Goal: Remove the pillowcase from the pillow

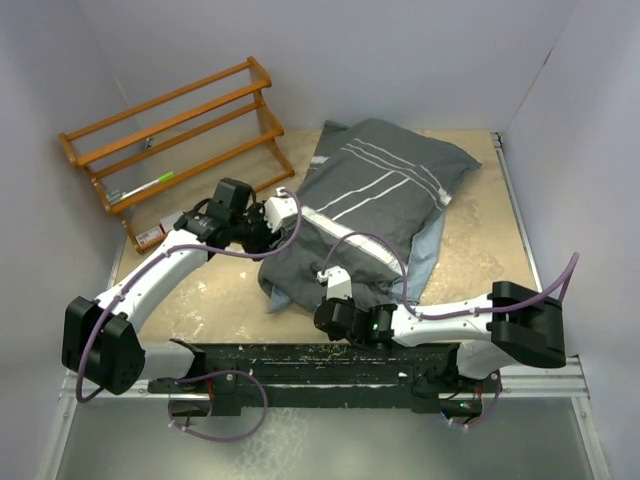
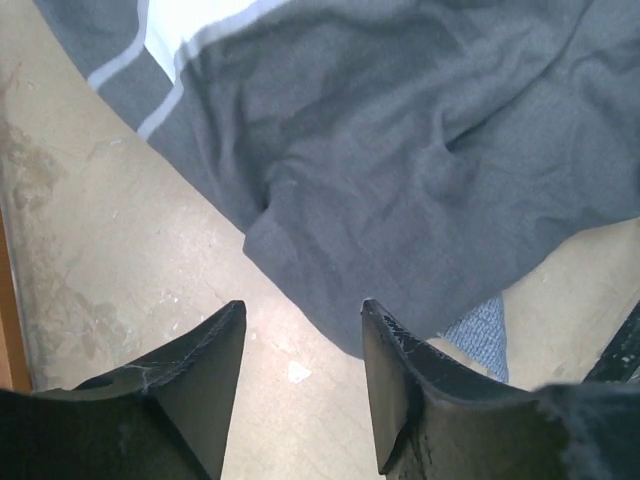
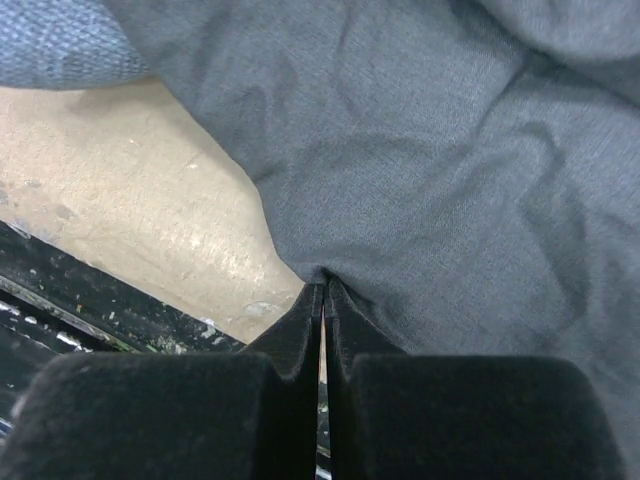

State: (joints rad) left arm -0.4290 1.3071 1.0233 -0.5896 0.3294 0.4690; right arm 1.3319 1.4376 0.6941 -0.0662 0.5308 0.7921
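Right gripper (image 3: 322, 288) jaws pinch the pillowcase (image 1: 372, 195) at its near edge. Left gripper (image 2: 300, 318) jaws spread, at its left side. Its long axis runs far-right.

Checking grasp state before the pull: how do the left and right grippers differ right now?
The left gripper is open; the right gripper is shut. The left gripper holds nothing, with bare table and the edge of the pillowcase showing between its fingers; the right gripper pinches a puckered fold of it. Shared: both sit at the pillowcase's edge.
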